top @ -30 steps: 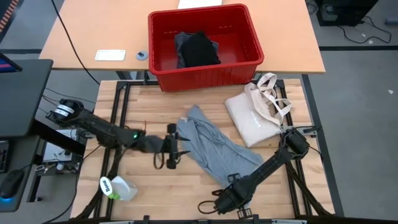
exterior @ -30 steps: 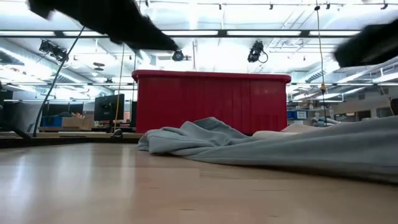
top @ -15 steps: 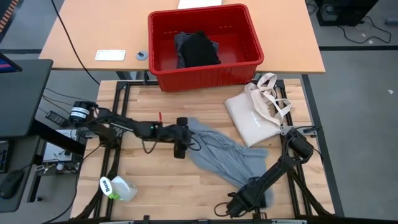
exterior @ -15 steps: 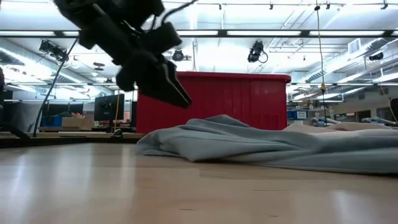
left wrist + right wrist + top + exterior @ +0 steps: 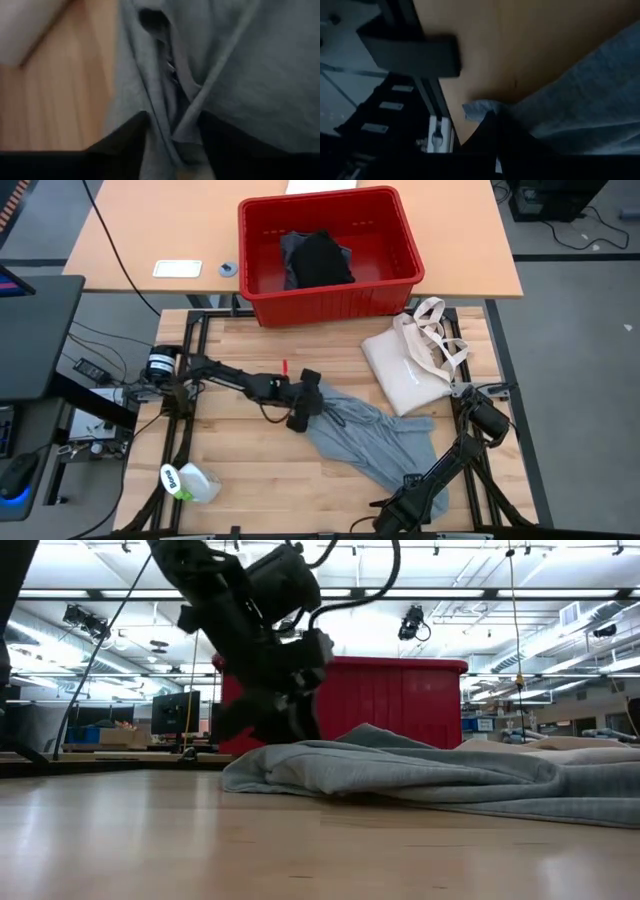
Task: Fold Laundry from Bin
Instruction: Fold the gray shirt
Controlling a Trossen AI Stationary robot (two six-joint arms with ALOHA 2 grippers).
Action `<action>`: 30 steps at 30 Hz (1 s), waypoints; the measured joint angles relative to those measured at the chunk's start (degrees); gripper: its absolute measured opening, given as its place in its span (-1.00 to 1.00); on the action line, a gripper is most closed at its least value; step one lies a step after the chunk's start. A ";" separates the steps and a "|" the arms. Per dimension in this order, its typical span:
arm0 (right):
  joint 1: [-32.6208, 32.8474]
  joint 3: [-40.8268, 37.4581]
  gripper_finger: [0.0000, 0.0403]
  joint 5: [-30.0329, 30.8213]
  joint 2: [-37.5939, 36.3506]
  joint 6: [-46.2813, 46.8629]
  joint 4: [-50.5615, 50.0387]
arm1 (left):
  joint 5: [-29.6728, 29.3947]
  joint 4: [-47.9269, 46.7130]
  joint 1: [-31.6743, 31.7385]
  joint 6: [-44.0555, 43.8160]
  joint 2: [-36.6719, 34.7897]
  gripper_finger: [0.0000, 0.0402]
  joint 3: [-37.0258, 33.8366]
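Two arms work the grey T-shirt (image 5: 365, 435), which lies at the counter's (image 5: 230, 450) centre. Left gripper (image 5: 303, 416) straddles its nine-o'clock edge, jaws apart around a fold. Right gripper (image 5: 405, 505) pinches the five-o'clock corner. At twelve, the red bin (image 5: 262, 245) holds a black garment (image 5: 322, 260).

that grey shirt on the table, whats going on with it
Two robot arms are working a grey shirt spread on the wooden table. The left gripper is down on the shirt's far edge, fingers either side of a fold. The right gripper is shut on the near corner. A black garment waits in the red bin, and a cream tote bag lies beside the shirt.
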 joint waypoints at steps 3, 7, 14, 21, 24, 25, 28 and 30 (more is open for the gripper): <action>-0.04 0.02 -0.95 1.58 -0.02 0.60 0.02 | -0.03 -5.03 -1.10 0.52 -0.16 -0.55 1.65; -0.04 0.02 -0.94 2.60 -0.02 0.19 -2.32 | 0.02 -12.91 -2.31 0.69 -2.41 -0.94 4.00; 2.10 0.04 -0.93 6.74 -0.23 0.08 -12.84 | -8.83 -24.89 -4.13 -2.16 -10.65 -0.98 6.86; 4.45 0.02 -0.79 7.99 -0.25 1.54 -21.00 | -13.19 -30.31 -6.37 -8.76 -21.03 -0.99 6.84; 5.27 0.02 -0.64 5.20 -0.26 1.70 -21.99 | -13.09 -30.83 -9.14 -11.46 -24.92 -0.99 6.81; 5.65 0.02 -0.57 4.27 -0.26 1.77 -22.41 | -13.08 -31.59 -10.18 -12.30 -26.22 -0.99 6.81; 7.37 0.02 -0.33 2.36 -0.26 3.66 -23.13 | -13.08 -32.67 -13.83 -14.44 -30.22 -0.99 6.81; 8.77 0.02 -0.19 2.05 -0.26 4.50 -23.64 | -13.13 -32.43 -16.29 -16.38 -33.00 -0.99 6.79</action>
